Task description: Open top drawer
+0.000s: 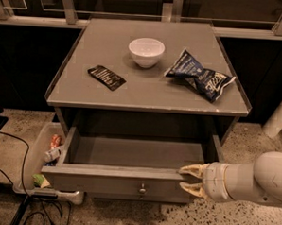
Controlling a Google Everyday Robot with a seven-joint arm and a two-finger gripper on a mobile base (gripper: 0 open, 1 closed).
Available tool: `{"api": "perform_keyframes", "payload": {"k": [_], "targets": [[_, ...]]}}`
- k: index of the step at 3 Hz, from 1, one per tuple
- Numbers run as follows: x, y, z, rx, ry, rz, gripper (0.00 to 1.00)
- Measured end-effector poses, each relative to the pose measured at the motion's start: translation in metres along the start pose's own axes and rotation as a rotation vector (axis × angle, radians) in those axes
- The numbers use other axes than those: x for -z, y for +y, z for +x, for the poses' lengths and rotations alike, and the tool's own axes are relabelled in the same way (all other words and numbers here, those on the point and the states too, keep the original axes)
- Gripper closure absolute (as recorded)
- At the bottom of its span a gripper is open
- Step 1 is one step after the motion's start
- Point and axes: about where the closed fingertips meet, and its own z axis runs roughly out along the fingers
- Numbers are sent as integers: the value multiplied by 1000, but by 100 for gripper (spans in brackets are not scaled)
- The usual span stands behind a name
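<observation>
- One top drawer [123,180] stands pulled well out beneath the cabinet [147,88], grey interior showing.
- Gripper [189,179], fingers spread, sits at the drawer front's right end, beside rather than on the knob [142,190].
- Opening looks essentially complete; the next move likely calls for backing away cleanly.

The single camera stands in front of the top drawer [104,181] and above it, tilted steeply down and facing toward the drawer's back. It sits close: the cabinet [147,88] holding the drawer fills most of the view. The gripper [182,178], fingers spread, reaches in from the drawer's right, at its front's right end.
</observation>
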Motion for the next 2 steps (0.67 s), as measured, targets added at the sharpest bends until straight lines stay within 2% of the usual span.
{"api": "perform_keyframes", "payload": {"k": [1, 2], "targets": [[3, 12, -8, 7, -13, -15, 100], [5, 11, -9, 7, -13, -15, 100]]}}
